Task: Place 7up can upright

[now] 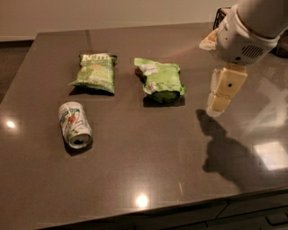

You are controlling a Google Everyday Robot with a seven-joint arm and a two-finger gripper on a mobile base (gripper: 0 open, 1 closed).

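Observation:
The 7up can (74, 124) lies on its side at the left of the dark table (148, 179), its open silver top facing the front. It is silver-white with green and red-orange print. My gripper (220, 99) hangs above the right part of the table, well to the right of the can and apart from it. It holds nothing.
Two green chip bags lie behind the can: one (93, 72) at the back left, one (161, 81) in the middle. A dark wire basket (221, 13) stands at the back right, mostly hidden by my arm. The table's front edge runs along the bottom.

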